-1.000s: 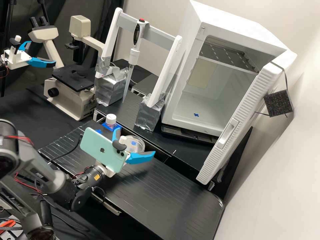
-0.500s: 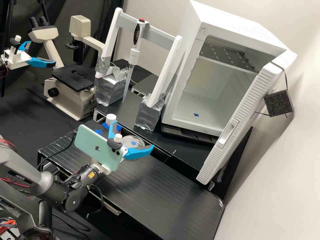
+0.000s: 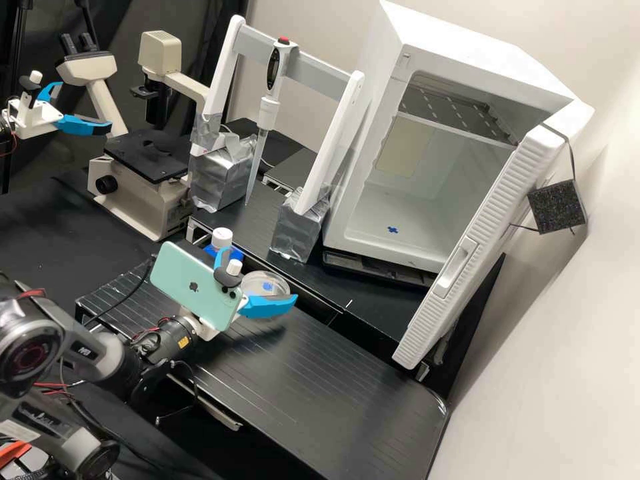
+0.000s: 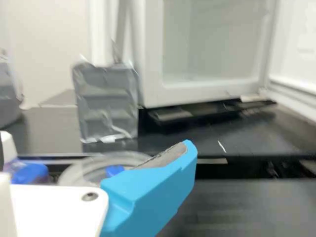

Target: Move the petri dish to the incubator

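Gripper (image 3: 259, 274) hangs empty with fingers spread near the dish (image 3: 275, 283), which lies on the black bench (image 3: 313, 380) near the bottle (image 3: 222, 237); incubator (image 3: 467, 50) stands open.

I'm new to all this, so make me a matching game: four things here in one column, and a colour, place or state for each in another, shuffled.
1. Petri dish
2. Incubator
3. Pipette
4. Phone

A. Held upright, tip pointing down
B. Mint green
C. Clear and round, lying near the blue gripper fingers
D. White, with its door open

Right pairs: 1-C, 2-D, 3-A, 4-B
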`<state>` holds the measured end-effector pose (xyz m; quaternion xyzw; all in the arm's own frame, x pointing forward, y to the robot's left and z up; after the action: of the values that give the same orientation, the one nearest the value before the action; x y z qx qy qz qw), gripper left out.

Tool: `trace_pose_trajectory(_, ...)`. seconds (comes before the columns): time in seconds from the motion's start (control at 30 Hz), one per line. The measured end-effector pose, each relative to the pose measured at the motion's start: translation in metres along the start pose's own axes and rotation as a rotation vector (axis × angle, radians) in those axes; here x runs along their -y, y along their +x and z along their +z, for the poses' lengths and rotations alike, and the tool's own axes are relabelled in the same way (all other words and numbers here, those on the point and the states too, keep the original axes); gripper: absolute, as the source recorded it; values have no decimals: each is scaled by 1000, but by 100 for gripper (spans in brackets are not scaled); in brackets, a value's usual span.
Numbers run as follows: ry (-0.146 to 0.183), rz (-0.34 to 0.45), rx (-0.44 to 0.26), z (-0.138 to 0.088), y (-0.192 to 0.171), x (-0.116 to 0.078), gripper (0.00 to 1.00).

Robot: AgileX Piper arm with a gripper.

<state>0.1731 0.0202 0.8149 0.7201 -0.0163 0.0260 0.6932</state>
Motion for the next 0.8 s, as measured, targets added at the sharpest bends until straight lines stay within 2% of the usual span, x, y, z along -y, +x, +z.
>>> trace_pose_trajectory(0.1, 6, 7, 36, 1, 3, 9, 100)
trace_pose_trajectory(0.27, -8, 3, 64, 2, 5, 18, 100)
trace_pose_trajectory(0.6, -27, 25, 82, 7, 7, 17, 100)
trace_pose_trajectory(0.63, -33, 25, 80, 7, 7, 16, 0)
trace_pose_trajectory(0.8, -67, 18, 70, 11, 9, 12, 0)
